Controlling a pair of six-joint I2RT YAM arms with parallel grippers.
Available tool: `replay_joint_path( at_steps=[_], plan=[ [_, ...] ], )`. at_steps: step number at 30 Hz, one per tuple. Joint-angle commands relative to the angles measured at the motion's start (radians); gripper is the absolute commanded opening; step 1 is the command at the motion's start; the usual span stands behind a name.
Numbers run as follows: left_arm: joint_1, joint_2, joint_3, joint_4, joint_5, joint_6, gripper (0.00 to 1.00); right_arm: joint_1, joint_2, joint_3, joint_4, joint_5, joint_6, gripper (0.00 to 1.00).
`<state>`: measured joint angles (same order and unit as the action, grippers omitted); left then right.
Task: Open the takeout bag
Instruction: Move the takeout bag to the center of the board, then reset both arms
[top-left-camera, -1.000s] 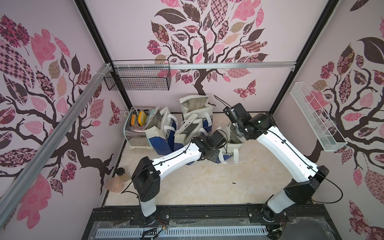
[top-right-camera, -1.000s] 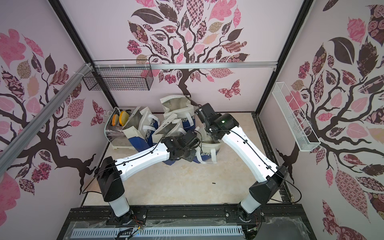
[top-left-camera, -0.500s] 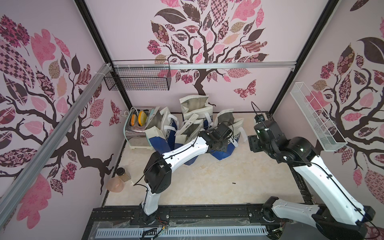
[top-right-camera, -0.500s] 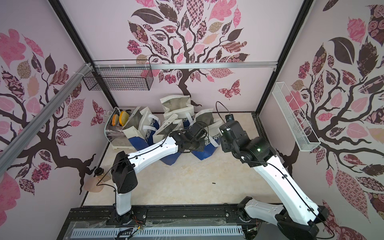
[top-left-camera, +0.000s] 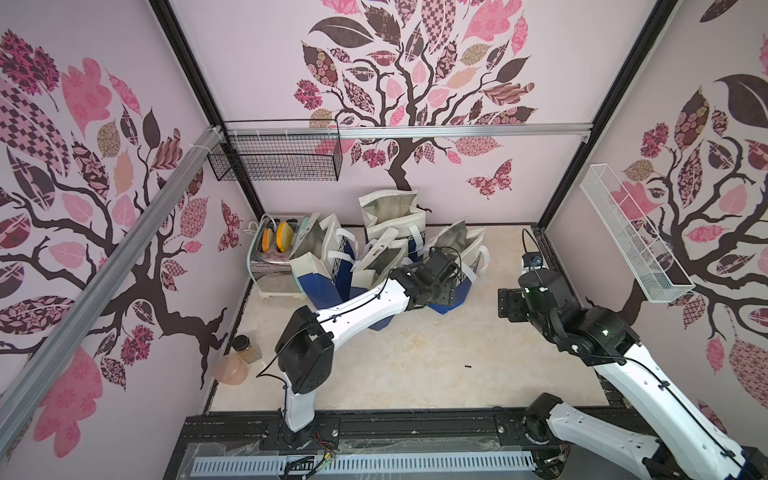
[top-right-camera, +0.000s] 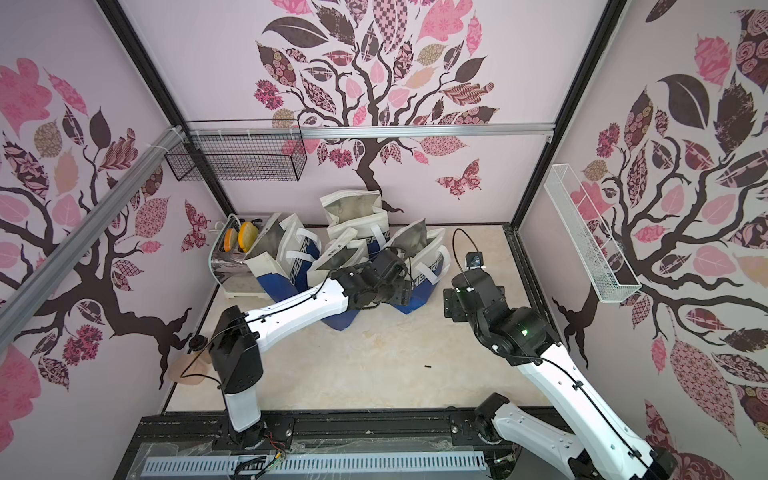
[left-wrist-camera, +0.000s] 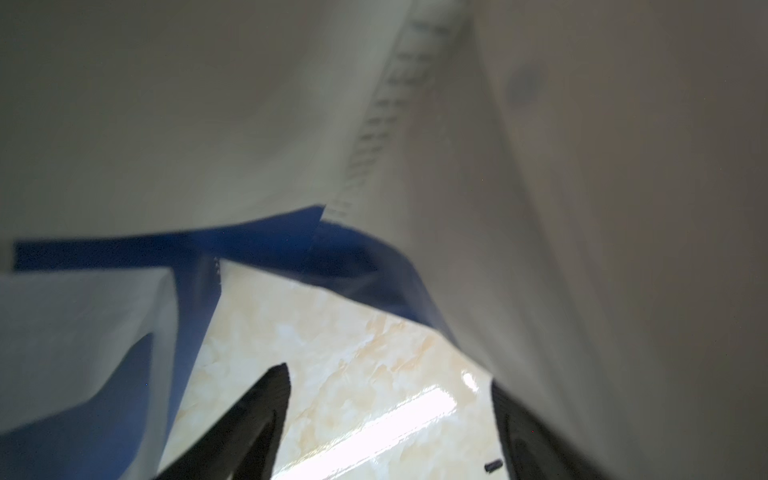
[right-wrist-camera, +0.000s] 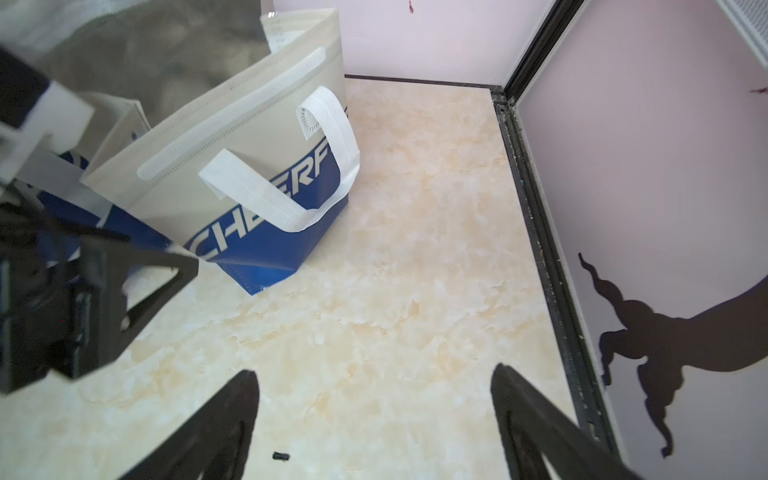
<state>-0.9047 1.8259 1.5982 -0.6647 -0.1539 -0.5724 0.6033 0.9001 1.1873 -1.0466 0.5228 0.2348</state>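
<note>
Marble-look surface (right-wrist-camera: 415, 257), pink tree-decal walls. Takeout bag (right-wrist-camera: 249, 137), beige over blue, stands just beside left pincer (left-wrist-camera: 388, 374), fabric crowding it. That pincer is spread, only bare surface between its fingers. Right pincer (right-wrist-camera: 374, 370) is spread too, pinching nothing, bag well apart ahead of it. In both top views the takeout bag (top-left-camera: 453, 239) (top-right-camera: 411, 239) gapes, foil lining showing, so opening looks done; likely only arms left to pull clear. Blue band reads "CHEERF", white handle (right-wrist-camera: 266, 195) covers part, rest hidden. Similar bags (top-left-camera: 316, 249) cluster beyond left pincer.
</note>
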Motion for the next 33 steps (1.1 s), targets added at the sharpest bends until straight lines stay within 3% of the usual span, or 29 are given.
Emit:
replay_joint_path(
  at_steps=[1,3,7,10,13,18,19,21,24,26,29,33],
  plan=[
    [-0.031,-0.153,-0.102,0.083,0.062,0.07,0.85,-0.01,-0.02,-0.034,0.086,0.005,0.08,0.93],
    [-0.053,-0.244,-0.184,0.114,0.107,0.118,0.85,-0.008,-0.03,-0.068,0.133,0.022,0.09,0.99],
    [-0.068,-0.442,-0.336,0.165,0.308,0.221,0.85,-0.009,-0.027,-0.114,0.209,0.077,0.054,0.99],
    [-0.071,-0.637,-0.461,0.204,0.283,0.311,0.87,-0.009,-0.035,-0.154,0.291,0.142,-0.036,1.0],
    [-0.067,-0.876,-0.608,0.293,0.091,0.397,0.94,-0.01,-0.085,-0.25,0.446,0.214,-0.162,0.99],
    [-0.022,-1.207,-0.85,0.412,-0.414,0.448,0.98,-0.042,-0.212,-0.457,0.764,0.308,-0.331,0.99],
    [0.011,-1.231,-0.862,0.377,-0.51,0.421,0.98,-0.071,-0.233,-0.499,0.82,0.308,-0.336,1.0],
    [0.105,-1.221,-0.862,0.271,-0.563,0.356,0.98,-0.19,-0.234,-0.535,0.823,0.268,-0.244,0.99],
    [0.348,-1.095,-0.825,0.127,-0.305,0.257,0.98,-0.413,-0.2,-0.581,0.848,0.118,-0.134,0.99],
    [0.461,-1.012,-0.803,0.052,-0.322,0.135,0.98,-0.511,-0.157,-0.606,0.92,0.072,-0.107,0.99],
    [0.547,-1.045,-0.884,0.201,-0.345,0.127,0.98,-0.56,-0.068,-0.617,1.034,0.09,-0.102,0.99],
    [0.578,-1.121,-1.009,0.426,-0.452,0.168,0.98,-0.641,0.026,-0.652,1.18,-0.023,-0.071,1.0]
  ],
)
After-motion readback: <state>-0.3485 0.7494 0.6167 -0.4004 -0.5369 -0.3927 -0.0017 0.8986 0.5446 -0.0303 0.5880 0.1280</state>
